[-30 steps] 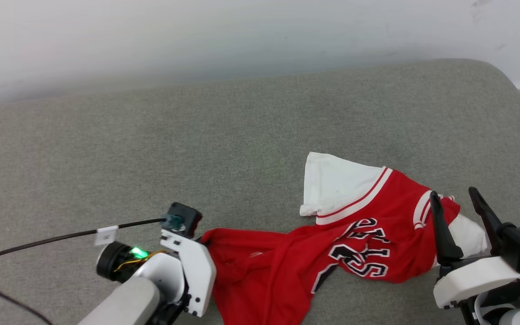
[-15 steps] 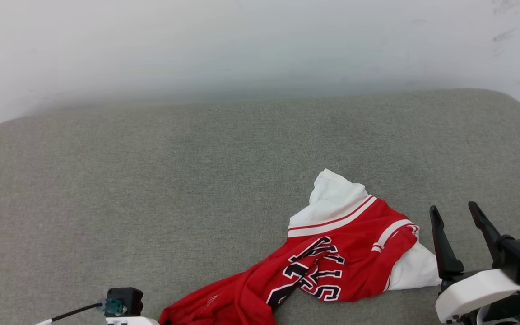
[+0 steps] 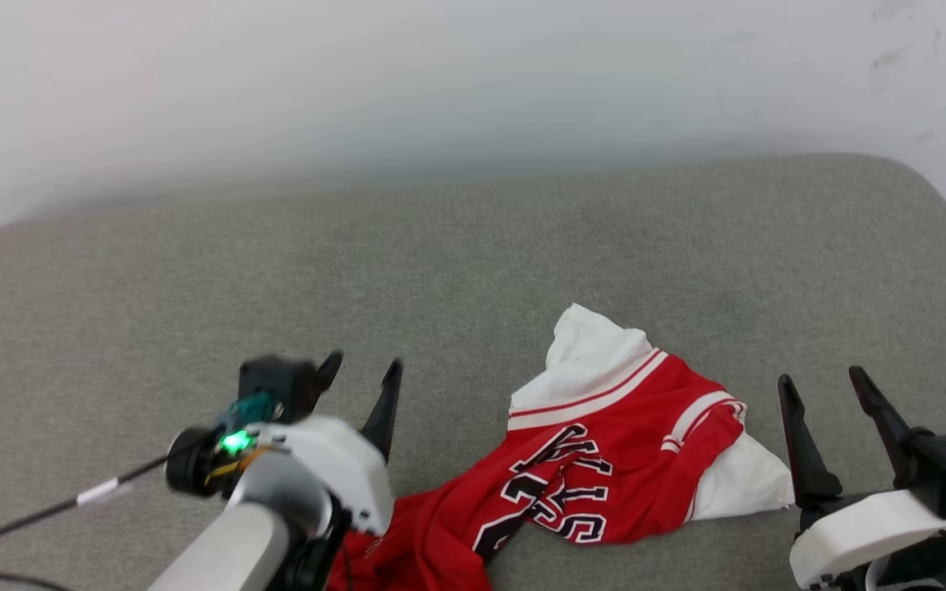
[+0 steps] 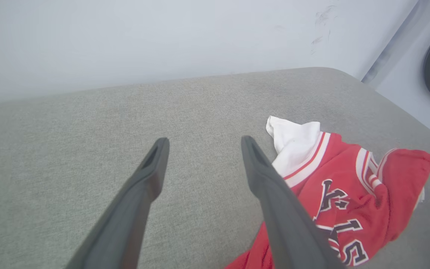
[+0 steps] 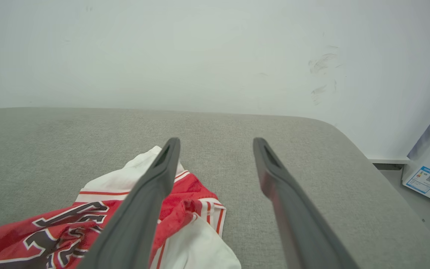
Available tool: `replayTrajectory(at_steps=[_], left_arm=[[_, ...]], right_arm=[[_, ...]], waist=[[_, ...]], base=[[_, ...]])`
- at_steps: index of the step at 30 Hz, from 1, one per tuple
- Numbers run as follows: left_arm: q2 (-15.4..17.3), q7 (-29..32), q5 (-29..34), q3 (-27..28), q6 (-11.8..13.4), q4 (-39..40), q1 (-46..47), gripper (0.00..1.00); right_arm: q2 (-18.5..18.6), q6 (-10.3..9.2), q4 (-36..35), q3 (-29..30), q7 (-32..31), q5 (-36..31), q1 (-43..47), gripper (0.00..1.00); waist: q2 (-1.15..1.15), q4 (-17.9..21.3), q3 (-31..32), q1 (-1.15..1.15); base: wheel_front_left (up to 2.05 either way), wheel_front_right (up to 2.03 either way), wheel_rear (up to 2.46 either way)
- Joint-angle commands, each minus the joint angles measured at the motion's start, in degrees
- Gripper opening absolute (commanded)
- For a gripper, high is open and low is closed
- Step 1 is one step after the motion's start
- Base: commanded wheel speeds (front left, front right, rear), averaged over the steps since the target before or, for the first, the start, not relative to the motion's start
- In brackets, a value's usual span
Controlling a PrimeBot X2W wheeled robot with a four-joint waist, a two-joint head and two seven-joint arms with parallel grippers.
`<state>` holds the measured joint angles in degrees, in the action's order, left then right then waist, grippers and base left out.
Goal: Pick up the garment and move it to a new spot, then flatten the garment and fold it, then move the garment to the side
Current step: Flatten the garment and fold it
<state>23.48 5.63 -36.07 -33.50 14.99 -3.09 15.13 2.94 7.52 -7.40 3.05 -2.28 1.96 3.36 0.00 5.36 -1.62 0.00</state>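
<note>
With left gripper (image 3: 364, 363) and right gripper (image 3: 820, 377) both wide and empty, pinch garment (image 3: 604, 443) at opposite corners and pull flat gently.

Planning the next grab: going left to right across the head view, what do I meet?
black cable → left gripper, fingers apart → garment, crumpled → right gripper, fingers apart
</note>
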Motion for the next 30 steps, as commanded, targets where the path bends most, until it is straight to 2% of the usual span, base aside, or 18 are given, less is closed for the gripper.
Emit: replayTrajectory(at_steps=[1,8,15,23,25,26,30], left_arm=[[-0.8,-0.2,0.4,-0.4,-0.6,-0.7,2.1,1.0],[-6.2,2.6,0.8,-4.0,-6.1,-8.8,14.1,1.0],[-9.5,13.2,-1.8,-8.8,-12.3,-19.2,21.0,1.0],[-10.9,25.0,-2.6,-13.7,-15.7,-30.0,24.3,1.0],[-11.4,26.5,-2.7,-14.4,-16.0,-31.5,24.5,0.37],[-11.7,27.0,-2.8,-14.7,-16.2,-32.2,24.5,0.0],[-11.9,23.5,-1.6,-14.5,-15.5,-32.6,25.4,0.0]], right_arm=[[-0.1,-0.06,-0.4,-0.1,0.3,0.4,-1.2,1.0],[-0.1,-0.06,-0.2,-0.1,1.2,1.1,-3.8,1.0],[-0.1,-0.06,1.1,-0.1,2.2,1.8,-5.5,1.0],[-0.1,-0.06,2.8,-0.3,2.9,2.5,-6.9,1.0],[-0.1,-0.06,3.1,-0.4,3.0,2.6,-7.0,1.0],[-0.1,-0.06,3.3,-0.5,3.0,2.8,-7.1,1.0],[-0.1,-0.06,3.7,-0.2,2.8,3.0,-6.6,1.0]], waist=[[0.0,1.1,-1.7,0.0],[0.0,4.1,-7.4,0.0],[0.0,5.7,-11.6,0.0],[0.0,6.6,-13.7,0.0],[0.0,6.7,-13.7,0.0],[0.0,6.8,-13.6,0.0],[0.0,6.4,-12.9,0.0]], base=[[0.0,0.0,0.0],[0.0,0.0,0.0],[0.0,0.0,0.0],[0.0,0.0,0.0],[0.0,0.0,0.0],[0.0,0.0,0.0],[0.0,0.0,0.0]])
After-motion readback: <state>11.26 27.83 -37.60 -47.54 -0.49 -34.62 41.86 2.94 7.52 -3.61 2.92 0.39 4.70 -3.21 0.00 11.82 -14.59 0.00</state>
